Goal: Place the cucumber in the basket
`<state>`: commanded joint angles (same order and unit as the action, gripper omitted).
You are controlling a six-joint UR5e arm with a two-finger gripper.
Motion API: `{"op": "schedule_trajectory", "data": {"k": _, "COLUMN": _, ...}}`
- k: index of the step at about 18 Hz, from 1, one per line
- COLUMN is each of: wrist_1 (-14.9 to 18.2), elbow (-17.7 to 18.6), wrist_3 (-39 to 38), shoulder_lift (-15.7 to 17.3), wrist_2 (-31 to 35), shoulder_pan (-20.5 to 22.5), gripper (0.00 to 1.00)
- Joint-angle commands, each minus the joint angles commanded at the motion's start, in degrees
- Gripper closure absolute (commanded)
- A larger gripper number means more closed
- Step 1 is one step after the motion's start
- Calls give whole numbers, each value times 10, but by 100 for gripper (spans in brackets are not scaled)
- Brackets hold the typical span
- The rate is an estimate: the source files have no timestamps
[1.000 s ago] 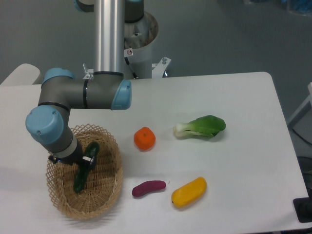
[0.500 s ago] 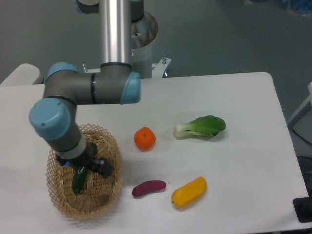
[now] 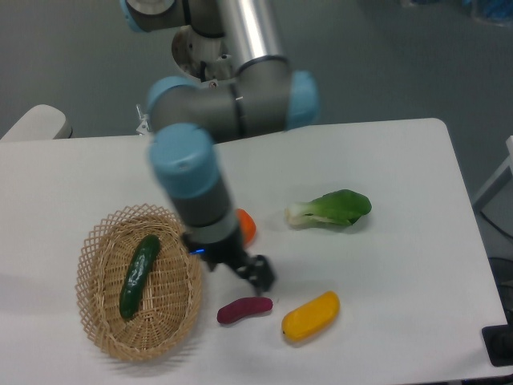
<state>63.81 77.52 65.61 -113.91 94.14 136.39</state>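
The dark green cucumber (image 3: pixel 138 274) lies lengthwise inside the tan wicker basket (image 3: pixel 99 331) at the front left of the table. My gripper (image 3: pixel 255 275) is to the right of the basket, above the table near the purple eggplant, apart from the cucumber. It holds nothing; its fingers are blurred, so I cannot tell how far the jaws stand apart.
A purple eggplant (image 3: pixel 244 309) and a yellow vegetable (image 3: pixel 311 314) lie at the front. An orange fruit (image 3: pixel 247 227) is partly hidden behind my arm. A bok choy (image 3: pixel 332 208) lies at mid right.
My gripper has let go of the cucumber, which now lies flat in the basket. The arm has swung right, out of the basket, to above the eggplant.
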Motion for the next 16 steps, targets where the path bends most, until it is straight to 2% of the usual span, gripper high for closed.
{"op": "schedule_trajectory", "data": {"k": 3, "wrist_1": 11, "elbow": -3, "wrist_3": 109, "shoulder_lift": 4, "wrist_2": -5, "shoulder_pan": 36, "gripper": 0}}
{"op": "schedule_trajectory", "data": {"k": 7, "wrist_1": 12, "elbow": 0, "wrist_3": 209, "shoulder_lift": 8, "wrist_2": -5, "shoulder_pan": 70, "gripper": 0}}
{"op": "schedule_trajectory", "data": {"k": 11, "wrist_1": 12, "elbow": 8, "wrist_3": 251, "shoulder_lift": 14, "wrist_2": -8, "shoulder_pan": 90, "gripper": 0}}
{"op": "schedule_trajectory", "data": {"k": 16, "wrist_1": 11, "elbow": 11, "wrist_3": 254, "shoulder_lift": 19, "wrist_2": -9, "shoulder_pan": 85, "gripper": 0}}
